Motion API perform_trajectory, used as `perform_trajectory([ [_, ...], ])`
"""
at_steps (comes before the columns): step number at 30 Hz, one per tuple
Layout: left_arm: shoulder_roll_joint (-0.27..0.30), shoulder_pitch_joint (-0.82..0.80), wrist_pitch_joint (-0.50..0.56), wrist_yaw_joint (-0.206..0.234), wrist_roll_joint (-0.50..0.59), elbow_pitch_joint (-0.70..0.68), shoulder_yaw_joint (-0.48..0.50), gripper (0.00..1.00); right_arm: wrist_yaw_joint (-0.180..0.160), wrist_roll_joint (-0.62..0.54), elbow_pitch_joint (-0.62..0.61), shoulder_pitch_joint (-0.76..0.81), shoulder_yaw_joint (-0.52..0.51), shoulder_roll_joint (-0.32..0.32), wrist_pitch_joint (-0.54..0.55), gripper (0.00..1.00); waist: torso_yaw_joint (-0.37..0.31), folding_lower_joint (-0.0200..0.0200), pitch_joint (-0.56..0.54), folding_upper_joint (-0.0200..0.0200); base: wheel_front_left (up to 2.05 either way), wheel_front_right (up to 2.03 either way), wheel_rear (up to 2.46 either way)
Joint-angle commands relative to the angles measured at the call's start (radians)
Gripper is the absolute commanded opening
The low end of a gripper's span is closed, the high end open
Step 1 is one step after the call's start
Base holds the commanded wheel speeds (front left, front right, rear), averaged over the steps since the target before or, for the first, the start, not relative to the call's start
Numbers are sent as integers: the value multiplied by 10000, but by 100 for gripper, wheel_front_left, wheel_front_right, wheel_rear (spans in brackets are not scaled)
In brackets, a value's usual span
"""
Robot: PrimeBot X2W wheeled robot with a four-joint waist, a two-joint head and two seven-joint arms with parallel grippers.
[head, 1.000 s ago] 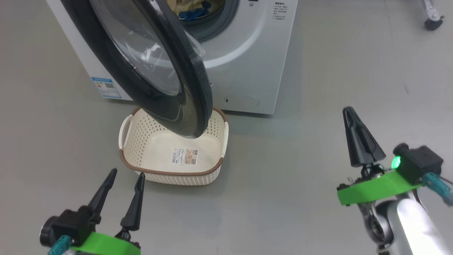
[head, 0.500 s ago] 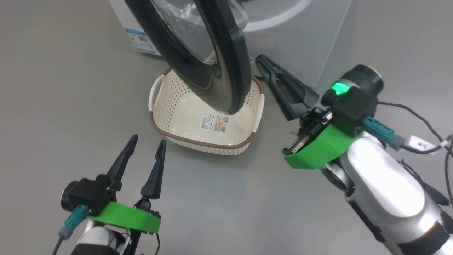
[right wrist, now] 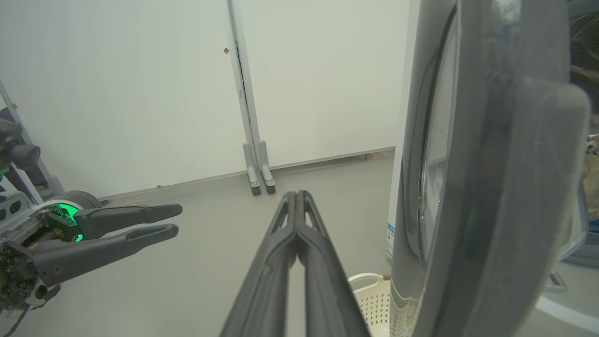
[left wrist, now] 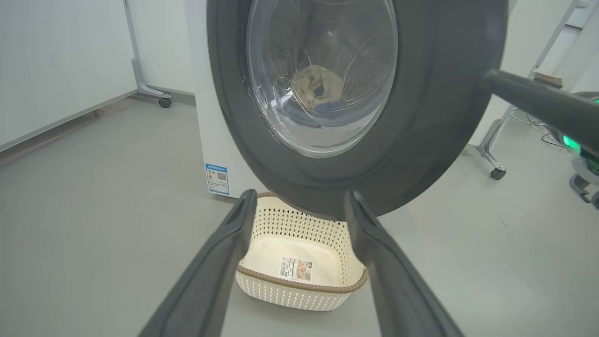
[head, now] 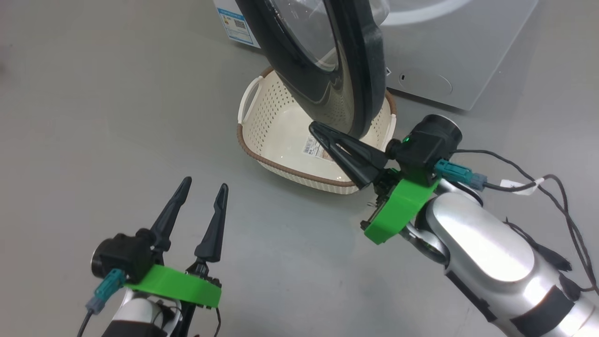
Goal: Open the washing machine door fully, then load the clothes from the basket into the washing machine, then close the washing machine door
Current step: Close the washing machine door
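1. Left gripper: nearest, low left, fingers spread wide, holding nothing, pointing toward the basket.
2. Right gripper: near right, fingers pressed together with nothing between them. The tip is just beside the door's lower rim; contact cannot be told.
3. Basket: on the floor under the door, with no clothes in it and its label bare.
4. Washing machine door: swung out over the basket. Judged rigid, fairly heavy and free on its hinge. The glossy black rim is likely slippery, so it suits a push on its outer face near the free edge. The glass bowl is best left untouched.
5. Washing machine: far, white front.
6. Clothes: soft cream bundle with blue, seen through the glass, apparently in the drum.
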Motion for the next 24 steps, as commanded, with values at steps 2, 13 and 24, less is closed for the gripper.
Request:
perform_trajectory([
  [2, 116, -385, -67, 4, -62, -263, 383, 100, 35, 110, -24, -342, 31, 155, -65, 0, 77, -1, 53, 0, 0, 0, 0],
  [13, 61, -499, -67, 4, 1, -245, 344, 100, 35, -125, 970, -369, -1062, 226, -65, 0, 174, -1, 315, 0, 0, 0, 0],
  [24, -28, -600, -67, 4, -21, -306, 342, 100, 35, -609, 1369, -560, -2321, 99, -65, 0, 363, -1, 595, 0, 0, 0, 0],
])
